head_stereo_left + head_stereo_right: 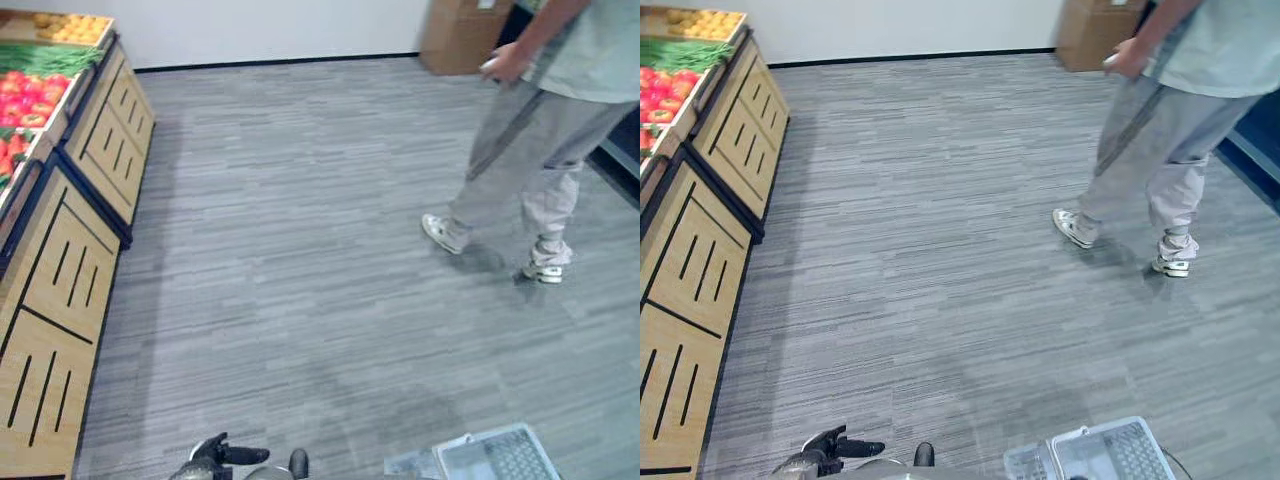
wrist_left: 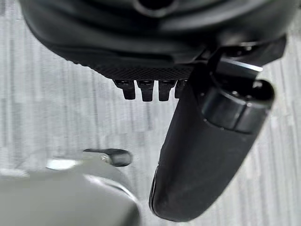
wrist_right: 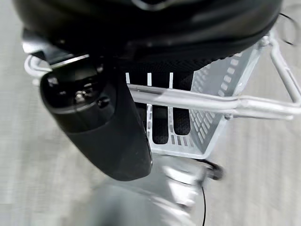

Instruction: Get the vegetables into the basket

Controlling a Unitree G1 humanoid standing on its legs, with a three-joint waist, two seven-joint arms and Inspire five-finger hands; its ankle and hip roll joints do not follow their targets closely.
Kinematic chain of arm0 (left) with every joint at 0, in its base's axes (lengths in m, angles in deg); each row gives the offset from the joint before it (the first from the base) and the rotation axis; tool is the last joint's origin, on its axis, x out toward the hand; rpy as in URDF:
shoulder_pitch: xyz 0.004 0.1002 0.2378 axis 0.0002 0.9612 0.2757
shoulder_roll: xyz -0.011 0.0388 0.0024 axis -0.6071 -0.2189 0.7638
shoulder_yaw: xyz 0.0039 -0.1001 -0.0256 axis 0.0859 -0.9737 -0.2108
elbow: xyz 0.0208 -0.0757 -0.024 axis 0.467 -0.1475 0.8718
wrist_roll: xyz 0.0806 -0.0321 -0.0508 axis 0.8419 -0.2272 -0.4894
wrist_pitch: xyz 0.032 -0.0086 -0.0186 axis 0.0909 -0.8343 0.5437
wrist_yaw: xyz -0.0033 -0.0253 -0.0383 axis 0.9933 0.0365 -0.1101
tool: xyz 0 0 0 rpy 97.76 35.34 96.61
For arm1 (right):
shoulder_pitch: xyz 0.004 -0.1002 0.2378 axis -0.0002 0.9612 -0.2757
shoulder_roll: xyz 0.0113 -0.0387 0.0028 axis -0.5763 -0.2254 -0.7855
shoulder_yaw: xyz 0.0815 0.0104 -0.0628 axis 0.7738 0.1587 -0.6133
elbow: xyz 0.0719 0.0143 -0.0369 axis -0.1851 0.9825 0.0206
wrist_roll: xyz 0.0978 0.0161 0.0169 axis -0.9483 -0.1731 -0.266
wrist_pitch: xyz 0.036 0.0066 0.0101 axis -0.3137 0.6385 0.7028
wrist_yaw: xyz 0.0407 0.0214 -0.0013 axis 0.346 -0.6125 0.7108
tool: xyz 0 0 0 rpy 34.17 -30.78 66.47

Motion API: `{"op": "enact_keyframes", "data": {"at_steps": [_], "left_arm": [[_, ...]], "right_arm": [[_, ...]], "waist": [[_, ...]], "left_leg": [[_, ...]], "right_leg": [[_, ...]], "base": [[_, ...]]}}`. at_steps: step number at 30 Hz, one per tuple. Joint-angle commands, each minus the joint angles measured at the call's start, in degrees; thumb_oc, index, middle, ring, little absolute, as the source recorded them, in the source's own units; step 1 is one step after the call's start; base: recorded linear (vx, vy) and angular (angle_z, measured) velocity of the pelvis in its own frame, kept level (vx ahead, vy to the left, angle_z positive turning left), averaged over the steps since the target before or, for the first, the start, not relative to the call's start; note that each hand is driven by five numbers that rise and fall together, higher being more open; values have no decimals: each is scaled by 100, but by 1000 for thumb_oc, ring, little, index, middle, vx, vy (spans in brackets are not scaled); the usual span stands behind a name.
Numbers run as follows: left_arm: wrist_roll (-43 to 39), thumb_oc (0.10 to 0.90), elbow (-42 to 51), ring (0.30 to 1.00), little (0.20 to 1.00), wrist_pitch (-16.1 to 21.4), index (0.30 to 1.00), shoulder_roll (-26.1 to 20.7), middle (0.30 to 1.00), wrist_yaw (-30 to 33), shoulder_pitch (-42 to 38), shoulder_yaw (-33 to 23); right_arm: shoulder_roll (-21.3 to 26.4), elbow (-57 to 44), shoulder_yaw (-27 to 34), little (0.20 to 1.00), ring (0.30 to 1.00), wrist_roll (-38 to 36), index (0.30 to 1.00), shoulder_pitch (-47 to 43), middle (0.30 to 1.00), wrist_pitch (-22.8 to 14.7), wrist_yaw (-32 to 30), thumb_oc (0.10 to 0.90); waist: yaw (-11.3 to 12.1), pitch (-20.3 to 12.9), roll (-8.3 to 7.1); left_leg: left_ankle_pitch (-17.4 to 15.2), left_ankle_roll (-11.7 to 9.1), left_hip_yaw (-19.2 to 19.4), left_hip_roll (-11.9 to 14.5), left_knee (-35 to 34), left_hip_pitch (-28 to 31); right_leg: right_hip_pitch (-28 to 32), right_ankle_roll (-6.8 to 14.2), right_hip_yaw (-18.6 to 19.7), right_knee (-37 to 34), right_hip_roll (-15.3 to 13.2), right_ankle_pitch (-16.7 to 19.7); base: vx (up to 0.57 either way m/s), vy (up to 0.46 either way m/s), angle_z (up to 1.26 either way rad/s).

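Note:
Red vegetables (image 1: 30,95), green beans (image 1: 45,58) and yellow-orange produce (image 1: 75,28) lie in crates on top of a wooden stand at the far left. The light grey plastic basket (image 1: 495,455) hangs low at the near right. In the right wrist view my right hand (image 3: 103,127) has its fingers (image 3: 160,125) curled round the basket's handle (image 3: 197,101), and the basket's wall (image 3: 207,122) shows nothing inside. My left hand (image 1: 212,457) hangs at the near edge over the carpet, fingers relaxed and holding nothing, its thumb (image 2: 207,155) standing free.
The wooden stand (image 1: 60,270) runs along the left side with slatted fronts. A person (image 1: 540,150) in grey trousers walks across the far right. A cardboard box (image 1: 462,35) stands by the back wall. Grey carpet spreads between the stand and the person.

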Motion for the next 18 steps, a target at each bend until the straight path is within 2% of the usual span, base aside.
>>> {"op": "enact_keyframes", "data": {"at_steps": [1, 3, 4, 5, 7, 9, 12, 18], "left_arm": [[199, 900, -86, 1000, 1000, -48, 1000, 70, 1000, -16, 342, -302], [236, 900, -93, 1000, 1000, -32, 1000, 48, 1000, -25, 313, -282], [236, 900, -94, 1000, 1000, -32, 1000, 49, 1000, -25, 313, -283], [288, 900, -123, 1000, 1000, -33, 1000, 22, 1000, -35, 235, -222], [389, 900, -166, 1000, 1000, -12, 1000, -19, 1000, -27, 221, -182], [595, 900, -255, 1000, 1000, -66, 1000, -34, 1000, -59, 202, -124], [566, 900, -264, 1000, 1000, -14, 1000, 100, 1000, -82, 323, -151], [670, 900, -298, 1000, 1000, -34, 1000, 121, 1000, -69, 387, -163]], "right_arm": [[494, -486, -133, 300, 300, -243, 300, 105, 300, -145, 0, 400], [450, -478, -169, 300, 300, -312, 300, 120, 300, -165, -22, 400], [451, -477, -170, 300, 300, -312, 300, 118, 300, -165, -22, 400], [390, -440, -224, 300, 300, -356, 300, 94, 300, -147, -23, 400], [346, -389, -254, 300, 300, -401, 300, 127, 300, -167, -30, 400], [361, -312, -219, 300, 300, -467, 300, 191, 300, -131, -4, 400], [372, -329, -222, 300, 300, -433, 300, 242, 300, -184, -2, 400], [363, -278, -244, 300, 300, -418, 300, 298, 300, -175, 39, 400]], "waist": [[-161, 364, 443], [-326, 494, 563], [-331, 491, 570], [-467, 561, 571], [-592, 627, 508], [-684, 611, 525], [-649, 474, 504], [-608, 385, 538]], "left_leg": [[1011, -521, -1009, 375, -1917, 707], [952, -548, -1233, 456, -2088, 1138], [956, -550, -1239, 462, -2091, 1134], [971, -606, -1415, 488, -2279, 1418], [968, -631, -1657, 417, -2506, 1714], [996, -674, -1864, 359, -2495, 1740], [1001, -708, -1898, 324, -2526, 1757], [1011, -775, -1977, 337, -2526, 1838]], "right_leg": [[-149, 4, 294, -557, -65, 994], [-648, -89, 20, -949, 267, -128], [-647, -91, 13, -960, 272, -120], [-853, 11, -50, -1746, 664, -571], [-929, 150, 141, -2748, 983, -402], [-716, 179, 460, -2888, 1118, -395], [-413, 143, 359, -3395, 1061, -194], [-108, 52, 195, -3598, 1043, -198]], "base": [[288, 69, 32], [252, 12, 33], [275, -79, 49], [253, -104, 39], [279, -112, 66], [151, -55, 116], [98, -81, 123], [48, -45, 7]]}}
